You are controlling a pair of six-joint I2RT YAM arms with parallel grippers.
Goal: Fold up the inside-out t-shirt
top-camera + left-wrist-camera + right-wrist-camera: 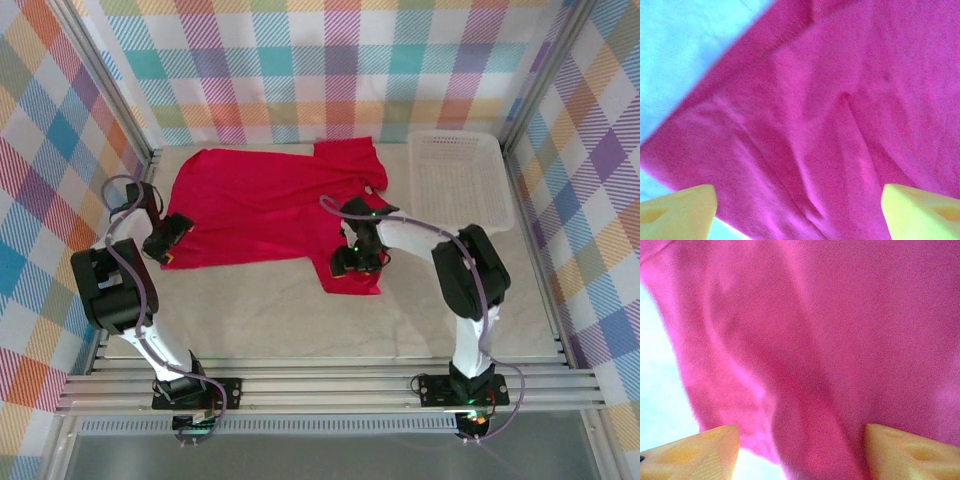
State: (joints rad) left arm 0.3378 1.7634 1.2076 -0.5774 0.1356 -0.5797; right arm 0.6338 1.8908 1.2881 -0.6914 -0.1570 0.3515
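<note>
Spread and released, the left fingers (685,212) and right fingers (905,450) hover over the red t-shirt (260,205); a shallow pinch would probably snag one layer only.

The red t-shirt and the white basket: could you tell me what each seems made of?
The red t-shirt looks like soft, matte knit cloth, perhaps cotton: it lies limp and creased, without shine. The white basket looks like rigid moulded plastic: a regular lattice of slots and a stiff, even rim.
</note>
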